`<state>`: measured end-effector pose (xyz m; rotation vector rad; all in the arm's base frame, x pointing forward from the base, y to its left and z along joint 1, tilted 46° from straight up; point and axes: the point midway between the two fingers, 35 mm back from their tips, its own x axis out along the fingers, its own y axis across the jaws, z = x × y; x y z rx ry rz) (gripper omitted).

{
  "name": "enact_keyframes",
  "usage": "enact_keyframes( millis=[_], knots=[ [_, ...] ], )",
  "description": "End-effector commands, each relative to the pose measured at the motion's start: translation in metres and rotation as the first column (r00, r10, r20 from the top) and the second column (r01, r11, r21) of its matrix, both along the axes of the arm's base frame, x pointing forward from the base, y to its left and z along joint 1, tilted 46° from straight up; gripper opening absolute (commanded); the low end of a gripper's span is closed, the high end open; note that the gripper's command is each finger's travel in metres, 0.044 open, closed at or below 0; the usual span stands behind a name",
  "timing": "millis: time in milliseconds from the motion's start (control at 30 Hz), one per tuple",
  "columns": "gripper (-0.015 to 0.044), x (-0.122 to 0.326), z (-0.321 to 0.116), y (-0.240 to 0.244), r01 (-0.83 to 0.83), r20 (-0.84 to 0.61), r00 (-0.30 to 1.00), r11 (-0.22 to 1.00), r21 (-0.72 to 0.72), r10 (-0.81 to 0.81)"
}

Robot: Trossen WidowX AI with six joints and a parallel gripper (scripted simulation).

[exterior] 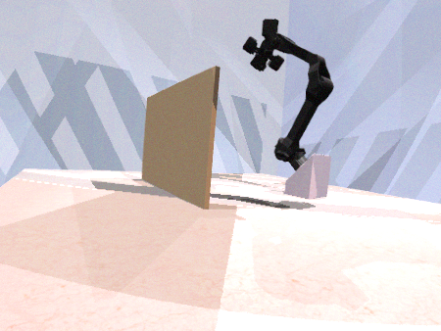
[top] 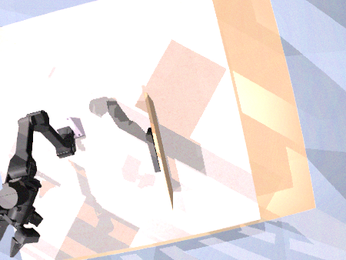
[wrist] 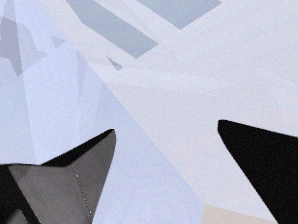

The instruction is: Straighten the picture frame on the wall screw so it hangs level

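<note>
The picture frame (top: 154,154) shows only edge-on in the top view, as a dark strip on the side of the thin tan wall panel (top: 163,169) (exterior: 178,142) that faces the arm. In the exterior view the panel is seen from behind and hides the frame. The screw and the notched strip are hidden. My gripper (top: 17,236) (exterior: 263,54) (wrist: 166,129) is open and empty. It is held high and far from the frame, well to the arm's side of the wall. The wrist view shows only the two spread fingertips against the pale background.
The arm stands on a lilac wedge pedestal (top: 77,127) (exterior: 309,176) on the pale table (top: 96,58) (exterior: 318,255). A wide tan band (top: 261,115) borders the table on the far side of the wall panel.
</note>
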<state>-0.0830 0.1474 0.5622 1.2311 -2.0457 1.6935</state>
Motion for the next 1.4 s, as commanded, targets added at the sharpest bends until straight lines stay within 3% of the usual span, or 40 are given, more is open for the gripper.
enact_keyframes(
  millis=[0,133,300,533,767,967,1167,1367],
  knots=[
    [0.0374,0.0,0.0,-0.002,-0.019,0.004,1.0,1.0,-0.006,0.019],
    [0.0269,-0.001,-0.008,-0.049,-0.379,0.081,0.917,0.916,-0.131,0.391],
    [0.026,0.016,-0.029,-0.113,-0.761,0.203,0.523,0.561,-0.326,0.828],
    [0.026,0.046,-0.055,-0.159,-0.839,0.302,0.005,0.169,-0.518,0.953],
    [0.026,0.078,-0.082,-0.188,-0.722,0.355,-0.432,-0.082,-0.687,0.829],
    [0.026,0.11,-0.109,-0.204,-0.541,0.359,-0.733,-0.175,-0.823,0.578],
    [0.026,0.142,-0.139,-0.211,-0.35,0.311,-0.917,-0.132,-0.927,0.248],
    [0.026,0.174,-0.171,-0.211,-0.212,0.208,-0.973,0.029,-0.977,-0.096]
  ],
)
